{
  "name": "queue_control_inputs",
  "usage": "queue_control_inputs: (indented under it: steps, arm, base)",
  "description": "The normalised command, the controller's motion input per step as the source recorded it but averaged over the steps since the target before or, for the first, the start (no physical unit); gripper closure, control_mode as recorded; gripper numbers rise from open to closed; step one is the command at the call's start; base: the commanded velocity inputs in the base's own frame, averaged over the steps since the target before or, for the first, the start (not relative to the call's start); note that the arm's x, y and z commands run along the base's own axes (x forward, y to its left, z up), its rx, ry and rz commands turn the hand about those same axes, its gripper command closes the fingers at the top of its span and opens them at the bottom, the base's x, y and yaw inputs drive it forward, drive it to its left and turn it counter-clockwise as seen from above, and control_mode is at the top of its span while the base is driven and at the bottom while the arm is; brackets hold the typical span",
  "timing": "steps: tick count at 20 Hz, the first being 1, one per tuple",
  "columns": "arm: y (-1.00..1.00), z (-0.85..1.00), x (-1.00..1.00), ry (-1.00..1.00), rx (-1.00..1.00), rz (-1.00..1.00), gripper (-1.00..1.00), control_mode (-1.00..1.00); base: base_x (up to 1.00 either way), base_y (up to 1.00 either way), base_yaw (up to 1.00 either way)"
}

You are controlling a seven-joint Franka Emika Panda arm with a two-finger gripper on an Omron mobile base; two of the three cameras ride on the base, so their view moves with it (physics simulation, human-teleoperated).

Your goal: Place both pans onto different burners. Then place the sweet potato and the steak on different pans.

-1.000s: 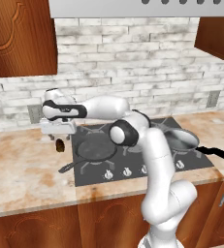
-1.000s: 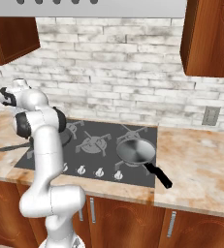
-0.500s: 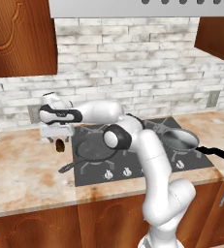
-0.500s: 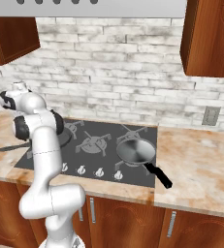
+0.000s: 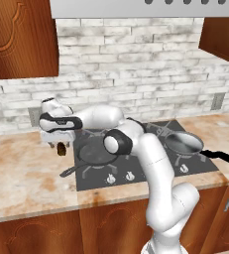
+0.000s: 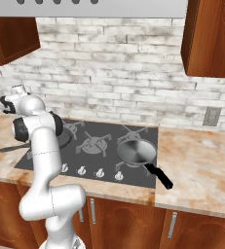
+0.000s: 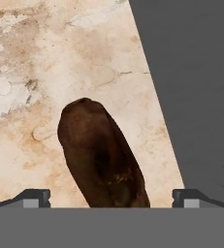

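1. Over on the left, the white arm reaches across the dark grey cooktop [image 5: 150, 149] and holds its two-finger gripper [image 5: 56, 145] low above the mottled beige stone counter [image 5: 22, 173].
2. Its jaws stand wide apart, with nothing clamped; in the hand view the two dark finger tips [image 7: 33, 197] sit far to either side of the dark brown, lumpy oblong sweet potato [image 7: 101, 155].
3. That sweet potato [image 5: 62, 148] lies on the counter just beside the left edge of the cooktop, right under the gripper, apart from both tips.
4. Close by, the black cast-iron skillet [image 5: 93, 154] rests on the front-left grey star-shaped burner grate [image 5: 86, 171], its handle pointing toward the front left.
5. Farther right, the shiny grey steel pan [image 6: 137, 151] sits on the front-right burner, its long straight black handle [image 6: 159, 175] running out toward the cooktop's front corner.
6. Between the two pans, the middle burner [image 6: 95, 142] stands bare.
7. Along the front strip of the cooktop runs a row of small white knobs [image 6: 100, 172].
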Motion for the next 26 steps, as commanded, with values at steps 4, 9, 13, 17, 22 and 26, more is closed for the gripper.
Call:
queue_control_inputs:
  steps: [4,9,13,17,22,26]
  arm:
    - [-0.02,-0.18,0.01,-0.04,0.0,0.0,-1.0,-1.0]
    - [-0.16,-0.13,0.01,-0.01,0.0,0.0,-1.0,-1.0]
    - [-0.04,-0.09,0.0,0.0,0.0,0.0,1.0,-1.0]
    - [0.0,-0.11,0.0,0.0,0.0,0.0,1.0,-1.0]
    - [0.0,-0.07,0.12,0.0,0.0,0.0,1.0,-1.0]
    - [0.0,0.51,0.0,-0.03,0.0,0.0,1.0,-1.0]
  base:
    - [0.0,0.0,0.0]
    - [0.0,0.0,0.0]
    - [0.0,0.0,0.0]
    - [0.0,0.0,0.0]
    - [0.0,0.0,0.0]
    - [0.0,0.0,0.0]
